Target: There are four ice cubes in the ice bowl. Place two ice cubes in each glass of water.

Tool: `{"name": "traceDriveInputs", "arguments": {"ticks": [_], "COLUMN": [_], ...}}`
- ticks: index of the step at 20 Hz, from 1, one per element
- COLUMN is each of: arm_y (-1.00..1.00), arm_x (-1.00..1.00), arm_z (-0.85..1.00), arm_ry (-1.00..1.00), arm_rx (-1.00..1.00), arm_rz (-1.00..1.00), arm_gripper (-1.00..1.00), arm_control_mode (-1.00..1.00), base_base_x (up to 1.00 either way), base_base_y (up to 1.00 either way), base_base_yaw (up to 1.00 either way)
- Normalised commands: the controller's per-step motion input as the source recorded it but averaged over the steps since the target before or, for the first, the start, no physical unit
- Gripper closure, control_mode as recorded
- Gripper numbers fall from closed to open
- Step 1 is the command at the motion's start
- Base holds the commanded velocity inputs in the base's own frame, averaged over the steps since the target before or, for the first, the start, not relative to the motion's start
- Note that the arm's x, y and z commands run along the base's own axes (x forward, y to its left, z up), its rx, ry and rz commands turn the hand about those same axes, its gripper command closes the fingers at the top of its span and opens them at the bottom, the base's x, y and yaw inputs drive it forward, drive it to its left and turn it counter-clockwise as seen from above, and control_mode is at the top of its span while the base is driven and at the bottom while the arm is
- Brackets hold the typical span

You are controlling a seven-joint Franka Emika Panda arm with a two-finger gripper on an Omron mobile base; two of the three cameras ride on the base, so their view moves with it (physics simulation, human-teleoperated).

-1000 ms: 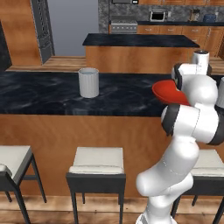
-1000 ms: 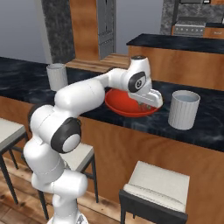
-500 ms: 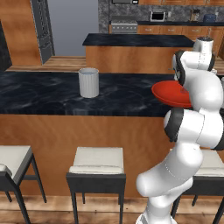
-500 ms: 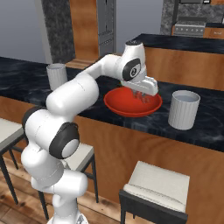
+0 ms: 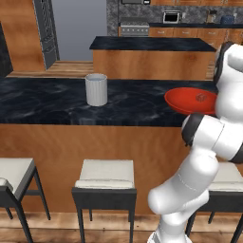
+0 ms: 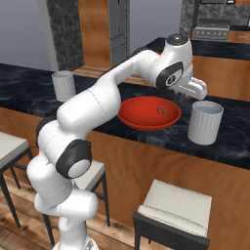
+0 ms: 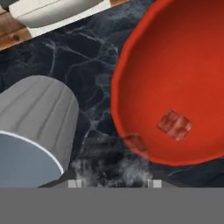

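Though translucent, ice cube (image 7: 174, 124) red-tinted

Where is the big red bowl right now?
In the right base view the red bowl sits on the dark counter, just left of a grey ribbed glass.

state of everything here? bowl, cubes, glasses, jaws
ice bowl: upright on the counter, one cube lying inside
ice cube: loose on the bowl's floor
second ice cube: seen at the bowl's rim; held or not, cannot tell
near glass: upright beside the bowl, under the gripper
far glass: upright, apart from the bowl
gripper: jaws shut, above the near glass's rim
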Motion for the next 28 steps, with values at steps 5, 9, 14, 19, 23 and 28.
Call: {"name": "traceDriveInputs", "arguments": {"ticks": [5,9,14,19,23,28], "arm_y": [-0.54,-0.16,0.01,0.00,-0.03,-0.29], "arm_x": [-0.27,-0.19,0.06,0.04,0.07,0.29], "arm_z": [0.13,-0.07,-0.39,-0.37,-0.16,-0.08], "arm_ry": [-0.23,-0.27,-0.07,0.00,0.00,0.01], "arm_rx": [-0.04,-0.12,-0.20,-0.17,-0.03,0.00], "arm_rz": [-0.07,-0.13,-0.14,-0.11,-0.03,0.00], "arm_gripper": [1.00,1.00,1.00,1.00,1.00,1.00], "arm_control_mode": [-1.00,-1.00,-1.00,-1.00,-1.00,-1.00], "base_base_x": [0.00,0.00,0.00,0.00,0.00,0.00], "base_base_y": [0.00,0.00,0.00,0.00,0.00,0.00], "base_base_yaw": [0.00,0.00,0.00,0.00,0.00,0.00]}}
